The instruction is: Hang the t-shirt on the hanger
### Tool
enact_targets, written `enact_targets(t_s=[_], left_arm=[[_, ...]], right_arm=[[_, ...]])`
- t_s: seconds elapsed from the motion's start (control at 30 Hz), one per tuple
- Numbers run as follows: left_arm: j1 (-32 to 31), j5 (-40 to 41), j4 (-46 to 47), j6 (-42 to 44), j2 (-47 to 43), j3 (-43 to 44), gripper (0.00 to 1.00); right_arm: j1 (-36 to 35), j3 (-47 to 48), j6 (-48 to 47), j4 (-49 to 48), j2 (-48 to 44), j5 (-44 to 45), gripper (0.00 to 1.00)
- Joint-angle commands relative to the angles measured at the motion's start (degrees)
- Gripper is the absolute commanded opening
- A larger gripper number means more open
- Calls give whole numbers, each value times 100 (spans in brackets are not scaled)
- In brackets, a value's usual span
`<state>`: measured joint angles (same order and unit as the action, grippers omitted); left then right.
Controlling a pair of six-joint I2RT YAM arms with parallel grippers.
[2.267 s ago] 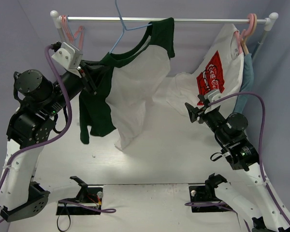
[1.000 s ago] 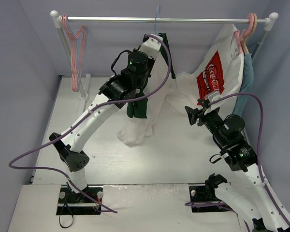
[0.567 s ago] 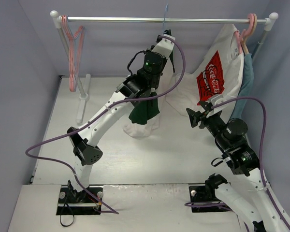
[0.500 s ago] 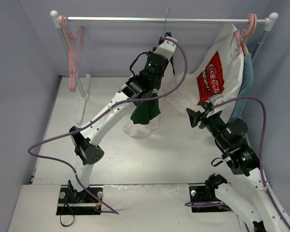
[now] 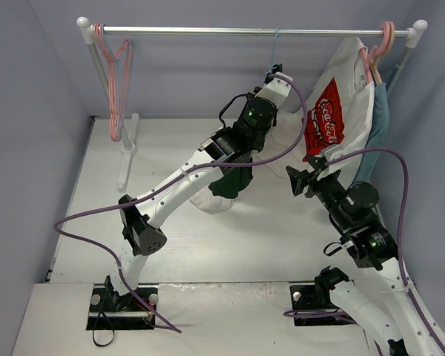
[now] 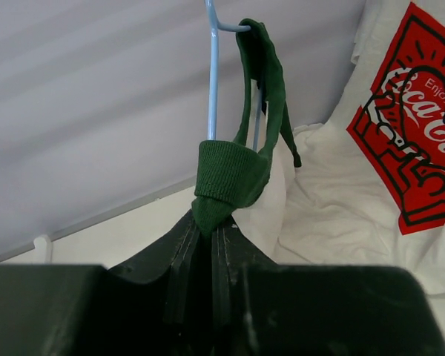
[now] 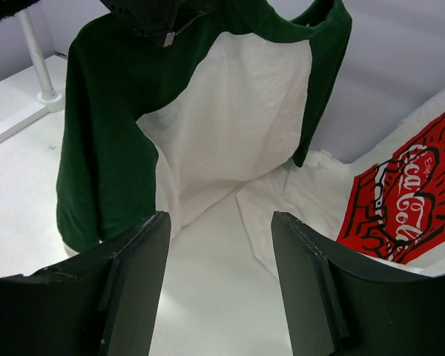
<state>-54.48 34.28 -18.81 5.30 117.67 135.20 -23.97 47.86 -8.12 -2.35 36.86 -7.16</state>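
A clothes rail [image 5: 208, 30] runs across the back. The light-blue hanger [image 6: 212, 74] hangs from the rail, right of its middle. Just below the rail, the left gripper [image 6: 211, 230] is clamped on the collar of the dark green t-shirt [image 6: 233, 174], which drapes over the hanger's wire. The right gripper [image 7: 216, 222], well below the rail, has its 2 fingers apart, holding nothing.

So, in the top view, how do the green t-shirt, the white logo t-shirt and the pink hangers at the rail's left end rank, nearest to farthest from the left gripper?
1. The t-shirt, collar pinched in the left gripper.
2. The white logo t-shirt, hanging to its right.
3. The pink hangers, far left on the rail.
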Motion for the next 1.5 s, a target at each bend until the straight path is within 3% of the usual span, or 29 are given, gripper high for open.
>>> enact_targets(t_s=[0.0, 0.1, 0.2, 0.33, 0.47, 0.7, 0.9, 0.93, 1.2, 1.47], left_arm=[[-89, -9, 721, -117, -183, 419, 14], [-151, -36, 721, -117, -139, 429, 38], [-195, -53, 703, -82, -174, 359, 54], [-230, -1, 703, -12, -393, 209, 66], [-274, 175, 563, 59, -832, -54, 68], [-283, 579, -656, -240, -2185, -1064, 69], [-265, 527, -1300, -933, -4203, -3233, 69], [-248, 414, -1362, -1134, -4426, -3837, 69], [-230, 474, -1986, -2006, -6438, -6293, 69], [-230, 263, -2066, -2437, -6915, -7595, 69]], right_arm=[[15, 13, 126, -477, -47, 180, 58], [15, -13, 126, -433, -109, 259, 59], [6, -22, 126, -416, -170, 311, 59], [15, -22, 170, -424, -188, 417, 61], [6, -31, 258, -416, -214, 627, 64], [6, 48, 451, -153, -188, 698, 75], [6, 84, 645, 208, -425, 1278, 91], [-3, 49, 662, 217, -495, 1331, 100], [6, -285, 1014, 630, -1330, 1841, 100], [-12, -567, 1040, 876, -1656, 1867, 100]])
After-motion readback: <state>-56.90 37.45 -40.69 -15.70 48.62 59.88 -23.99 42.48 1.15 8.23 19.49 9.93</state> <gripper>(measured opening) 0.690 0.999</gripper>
